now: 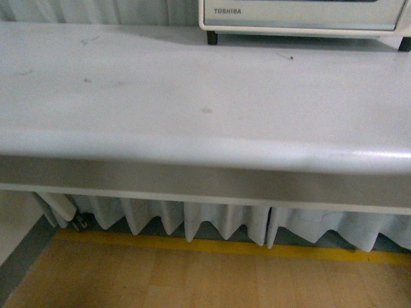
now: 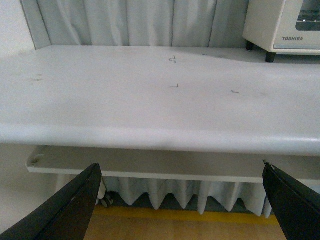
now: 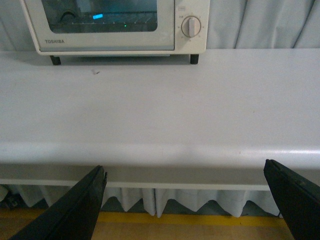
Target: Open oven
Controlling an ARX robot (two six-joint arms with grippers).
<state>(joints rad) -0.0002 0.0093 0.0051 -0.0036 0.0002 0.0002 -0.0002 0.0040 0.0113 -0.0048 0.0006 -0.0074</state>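
Nothing accomplished yet: oven [image 3: 115,25] door shut, at the table's [image 1: 192,96] back; left gripper [image 2: 180,167] and right gripper [image 3: 185,167] spread wide, empty, well apart from it.

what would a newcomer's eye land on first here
The cream-white TOSHIBA oven, door shut and knob at its right, stands at the far side of the long white table. Nearer, the left gripper and right gripper hover short of the table's near edge, dark jaws wide open and holding nothing.
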